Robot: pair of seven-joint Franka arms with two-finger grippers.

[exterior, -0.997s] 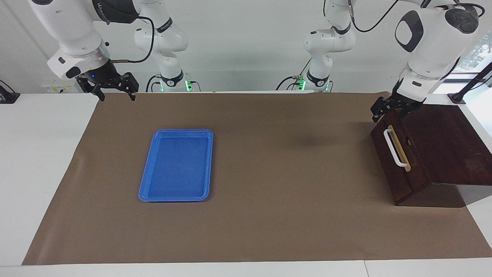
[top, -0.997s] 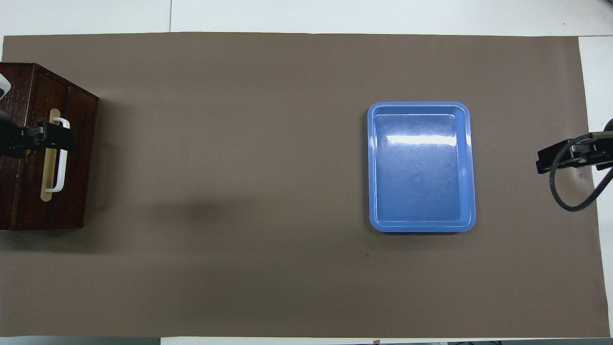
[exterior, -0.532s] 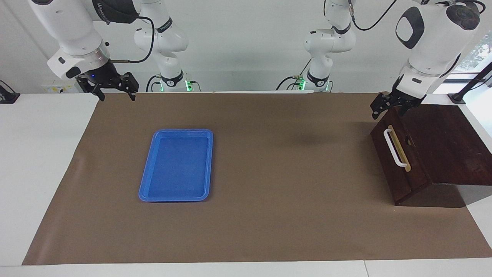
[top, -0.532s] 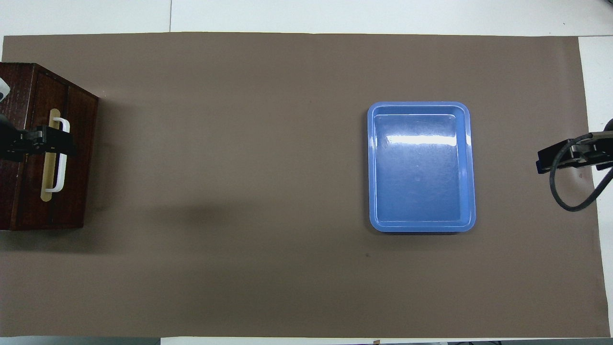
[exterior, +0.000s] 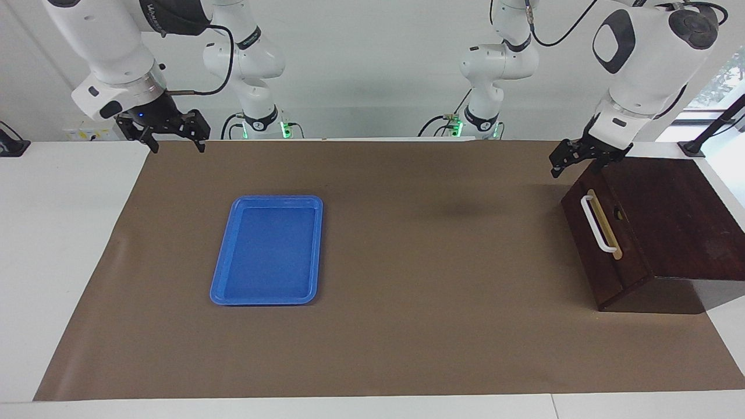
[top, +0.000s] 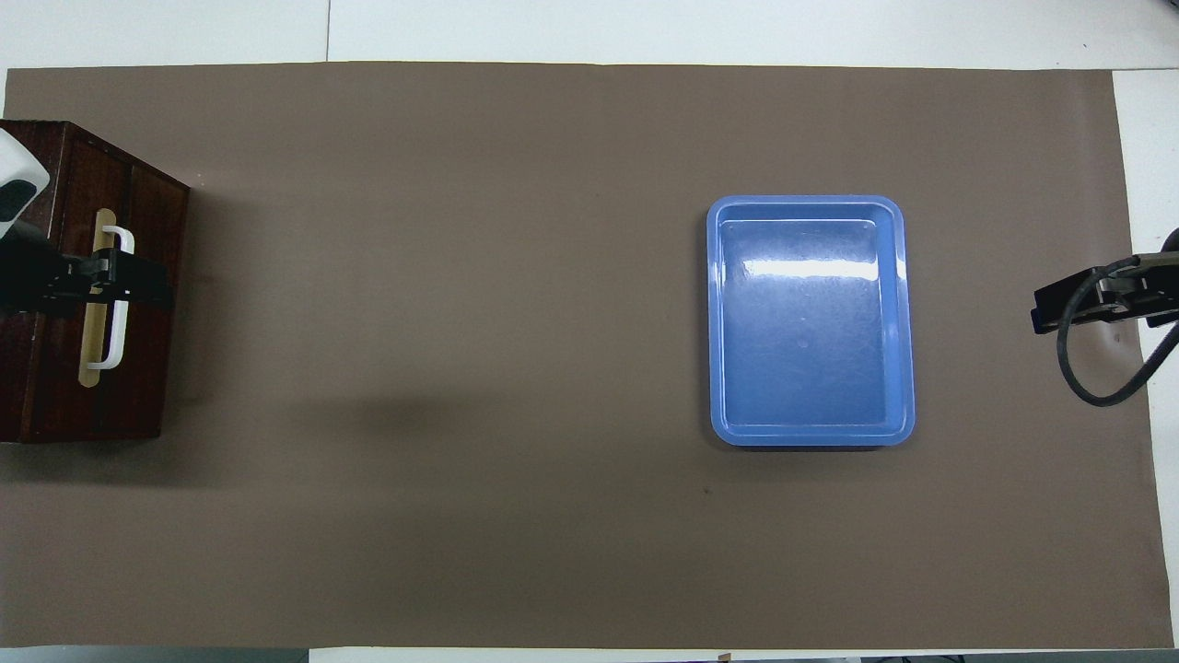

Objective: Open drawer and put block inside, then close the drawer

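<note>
The dark brown drawer (exterior: 608, 262) (top: 138, 387) stands shut at the left arm's end of the table, its white bar handle (exterior: 596, 224) (top: 117, 343) facing the middle. My left gripper (exterior: 582, 162) (top: 138, 287) hangs open in the air over the drawer's front and handle, touching nothing. My right gripper (exterior: 177, 145) (top: 1087, 299) waits open and empty above the mat's edge at the right arm's end. The block is out of view.
An empty flat blue tray (exterior: 268, 250) (top: 811, 322) lies on the brown mat (exterior: 407, 291) toward the right arm's end. Bare mat stretches between the tray and the drawer.
My left gripper has drifted slightly toward the middle of the table. The drawer stays shut. The right arm has not moved.
</note>
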